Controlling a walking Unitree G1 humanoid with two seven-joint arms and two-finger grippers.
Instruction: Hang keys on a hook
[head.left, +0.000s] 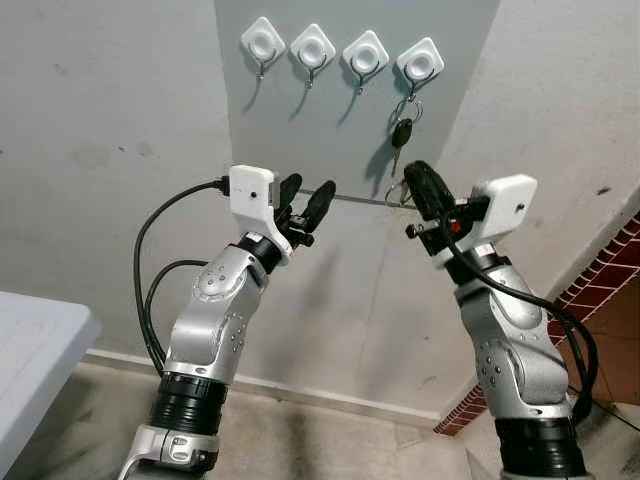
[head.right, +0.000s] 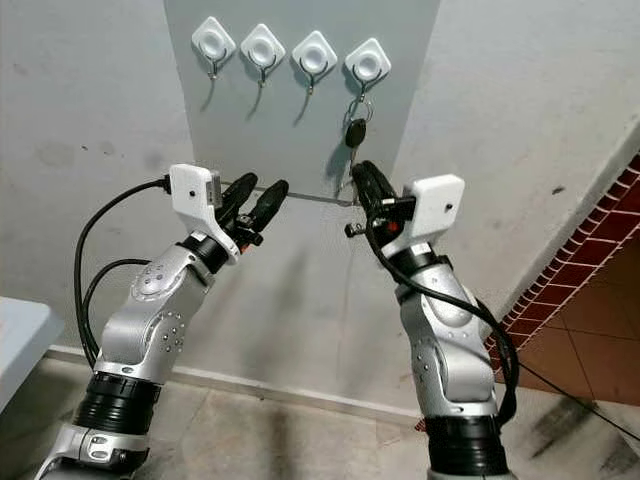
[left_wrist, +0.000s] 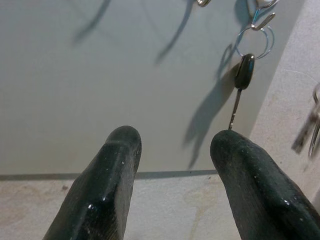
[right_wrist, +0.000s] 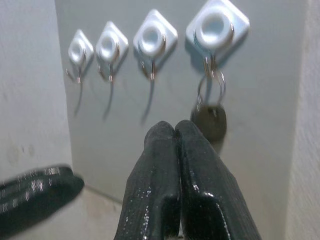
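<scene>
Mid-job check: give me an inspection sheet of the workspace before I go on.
Surface: grey wall panel, four white hooks in a row.
Job's things: black key hangs on a ring from rightmost hook; loose key ring by right hand, grip unclear.
Clutter: nothing seen.
Hands: left hand open, at panel's lower edge; right hand shut, under black key.
Cables: black cables at each wrist.
Surroundings: white table left, brick pattern right.

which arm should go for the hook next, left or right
Right. The right pincer is shut, seemingly on the silver bunch of keys, just below the white diamond-shaped wall hooks. The left pincer is open and empty, so it would probably need a handover first.
</scene>
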